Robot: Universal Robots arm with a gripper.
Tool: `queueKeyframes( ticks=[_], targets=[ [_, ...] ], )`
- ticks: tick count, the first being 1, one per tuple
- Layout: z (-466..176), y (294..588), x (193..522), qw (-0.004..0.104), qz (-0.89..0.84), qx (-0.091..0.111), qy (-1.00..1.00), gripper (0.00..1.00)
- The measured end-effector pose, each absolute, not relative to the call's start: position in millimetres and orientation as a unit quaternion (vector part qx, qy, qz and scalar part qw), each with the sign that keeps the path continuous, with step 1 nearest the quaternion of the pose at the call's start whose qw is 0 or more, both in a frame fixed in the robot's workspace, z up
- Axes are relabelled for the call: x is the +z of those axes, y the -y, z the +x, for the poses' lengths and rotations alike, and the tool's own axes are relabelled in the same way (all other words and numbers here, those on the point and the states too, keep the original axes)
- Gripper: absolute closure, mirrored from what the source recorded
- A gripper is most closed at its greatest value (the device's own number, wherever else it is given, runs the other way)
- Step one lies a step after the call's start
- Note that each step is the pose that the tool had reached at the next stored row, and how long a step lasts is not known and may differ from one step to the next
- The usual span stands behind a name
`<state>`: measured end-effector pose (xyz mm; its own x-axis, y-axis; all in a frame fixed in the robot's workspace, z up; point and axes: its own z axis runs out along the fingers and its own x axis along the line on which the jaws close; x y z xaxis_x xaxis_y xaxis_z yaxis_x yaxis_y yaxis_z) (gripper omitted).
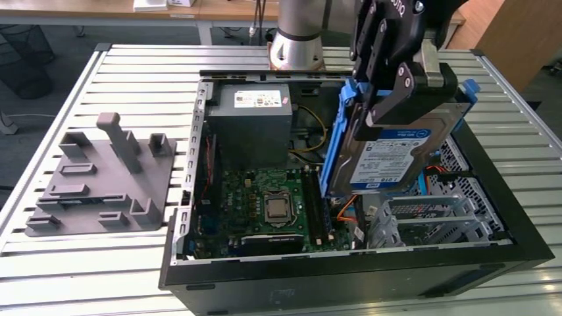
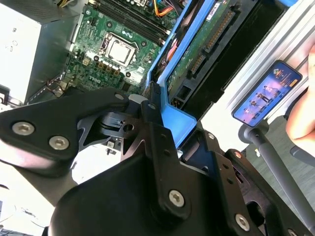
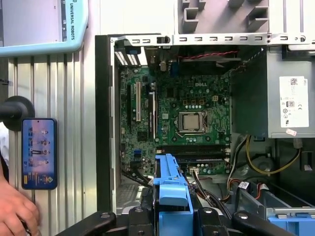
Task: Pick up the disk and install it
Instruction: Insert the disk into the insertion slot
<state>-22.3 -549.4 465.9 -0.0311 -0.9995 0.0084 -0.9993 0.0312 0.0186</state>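
The gripper (image 1: pixel 397 112) is clamping the disk (image 1: pixel 391 155) by its upper end, fingers closed on it; the disk is hanging steeply tilted, label facing out, over the open case (image 1: pixel 351 266), at three o'clock from the board (image 1: pixel 263 197) in the exterior view; whether its lower end is touching anything I cannot tell. The grey box (image 1: pixel 250 122) is lying at twelve o'clock from the board; a fixture (image 1: pixel 97 178) is resting on the table (image 1: pixel 131 72) at nine o'clock from the case; a hand (image 3: pixel 15 211) is showing just beside a phone (image 3: pixel 39 152) in the first wrist view.

Slatted metal table (image 1: pixel 131 72), wooden desk (image 1: pixel 88 10) behind
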Motion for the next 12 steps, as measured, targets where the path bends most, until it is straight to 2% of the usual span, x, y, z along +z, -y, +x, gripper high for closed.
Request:
queueKeyframes(
  ticks=[12],
  targets=[
    [-11, 556, 465, 0.010, 0.695, -0.003, 0.719, 0.63]
  ],
)
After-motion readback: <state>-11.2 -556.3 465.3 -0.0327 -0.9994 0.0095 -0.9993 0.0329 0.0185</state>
